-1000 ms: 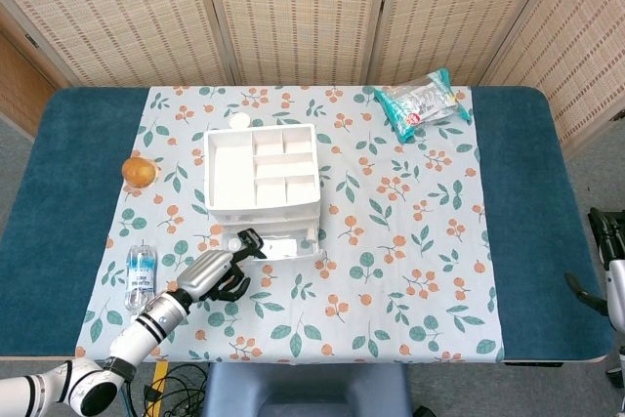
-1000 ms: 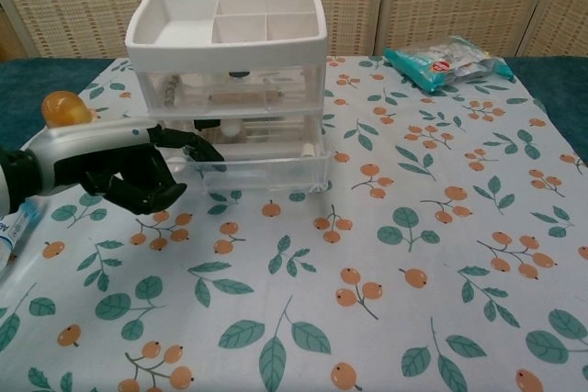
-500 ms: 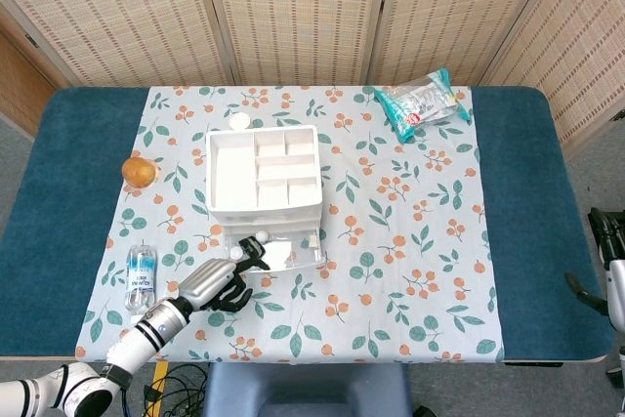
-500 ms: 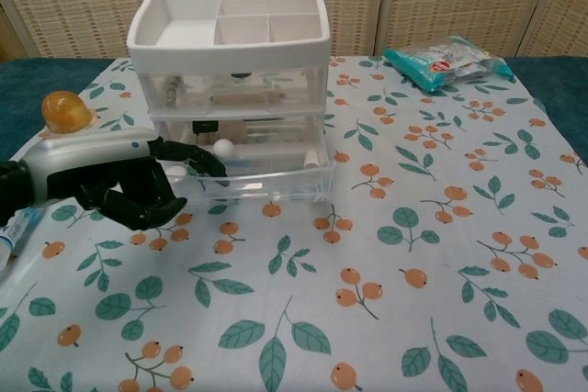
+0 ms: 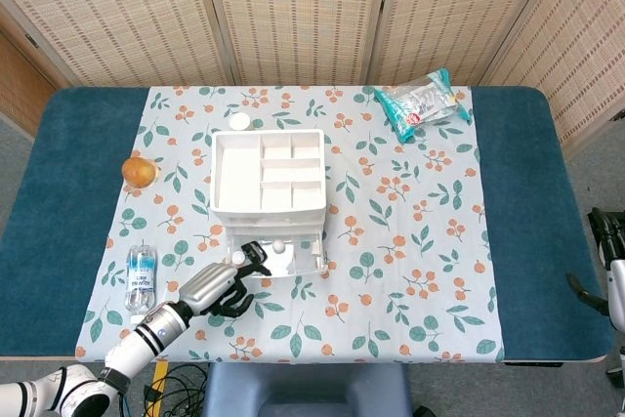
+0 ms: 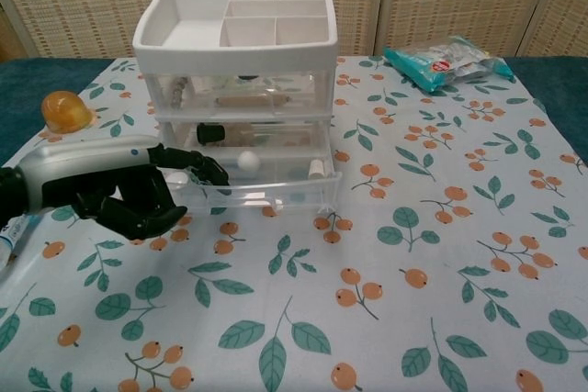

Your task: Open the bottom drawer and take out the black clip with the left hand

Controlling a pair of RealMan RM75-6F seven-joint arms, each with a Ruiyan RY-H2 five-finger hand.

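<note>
The white drawer unit [image 5: 266, 181] [image 6: 237, 34] stands mid-table with its clear bottom drawer [image 5: 280, 257] [image 6: 262, 186] pulled out toward me. My left hand [image 5: 221, 286] [image 6: 121, 196] is at the drawer's front left corner, its dark fingers [image 6: 204, 170] curled over the rim. A white ball [image 6: 246, 161] lies in the open drawer. A small black object [image 6: 209, 133], apparently the black clip, shows through the clear plastic further back. My right hand [image 5: 604, 259] hangs off the table's right edge, holding nothing, partly cut off.
An orange [image 5: 140, 171] [image 6: 61, 109] and a water bottle [image 5: 141, 276] lie left of the unit. A teal snack bag [image 5: 420, 103] [image 6: 446, 60] sits at the far right. A small white cap [image 5: 239, 121] lies behind the unit.
The bottom drawer has slid further out as my left hand drew back toward me. The whole unit shifted slightly to the right. The white ball and black object came into clearer view.
</note>
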